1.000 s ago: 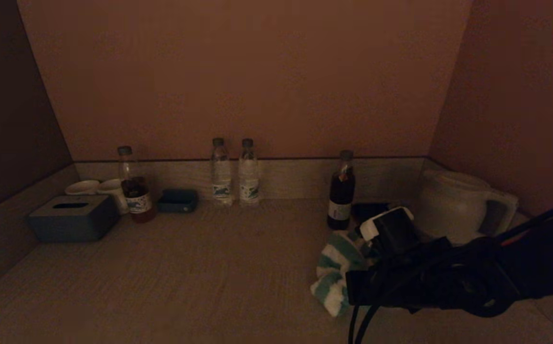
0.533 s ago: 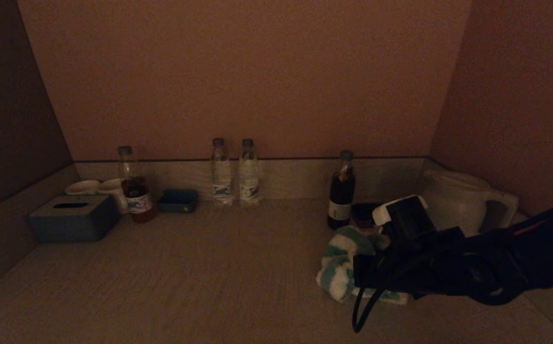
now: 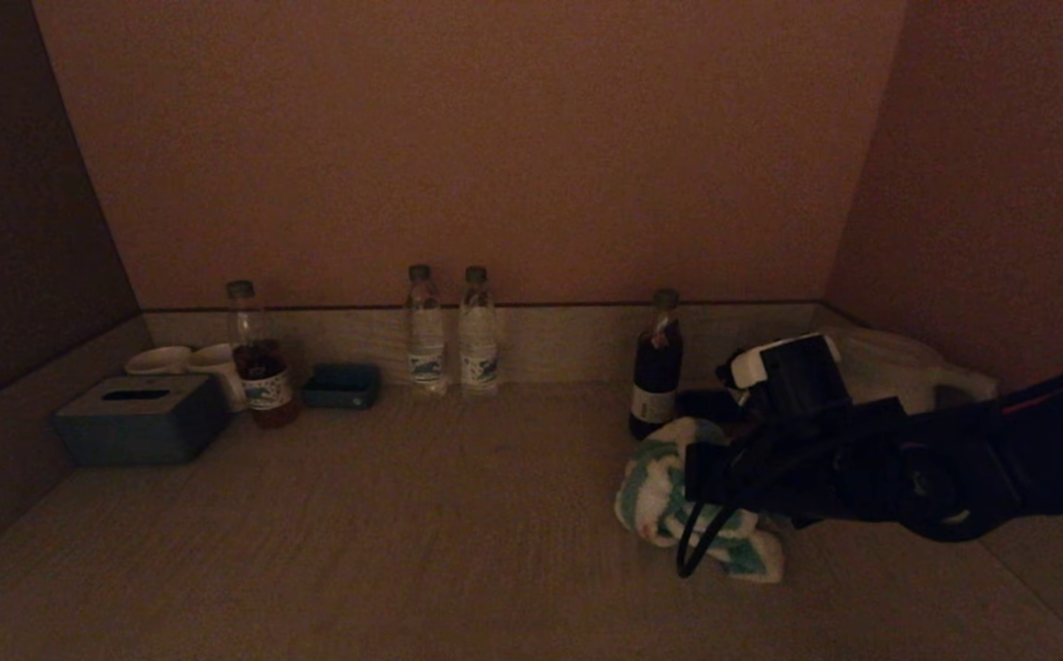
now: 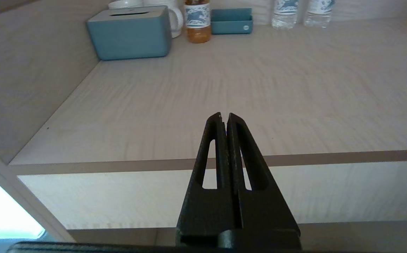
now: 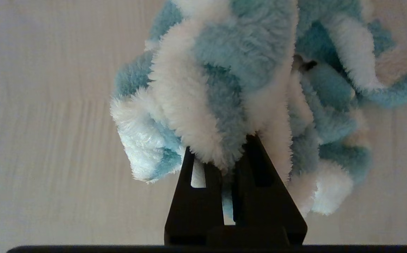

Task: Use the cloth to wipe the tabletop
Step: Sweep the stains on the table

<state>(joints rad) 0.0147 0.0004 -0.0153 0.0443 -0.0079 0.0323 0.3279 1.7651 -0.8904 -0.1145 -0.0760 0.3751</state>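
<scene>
A fluffy cloth (image 3: 655, 487) striped in white and teal lies bunched on the pale wood tabletop (image 3: 421, 532) at the right, near the back. My right gripper (image 3: 706, 491) is shut on the cloth and presses it onto the surface; in the right wrist view the cloth (image 5: 231, 80) bulges out over the closed black fingers (image 5: 194, 182). My left gripper (image 4: 224, 116) is shut and empty, held off the table's front edge at the left, out of the head view.
Along the back wall stand a grey-blue tissue box (image 3: 141, 418), two white cups (image 3: 183, 360), an amber drink bottle (image 3: 259, 372), a small blue tray (image 3: 341, 386), two water bottles (image 3: 449, 335), a dark bottle (image 3: 656, 367) just behind the cloth and a white kettle (image 3: 899, 372).
My right gripper has dragged the cloth away from me toward the back wall, close to the dark bottle. The left arm has not moved.
</scene>
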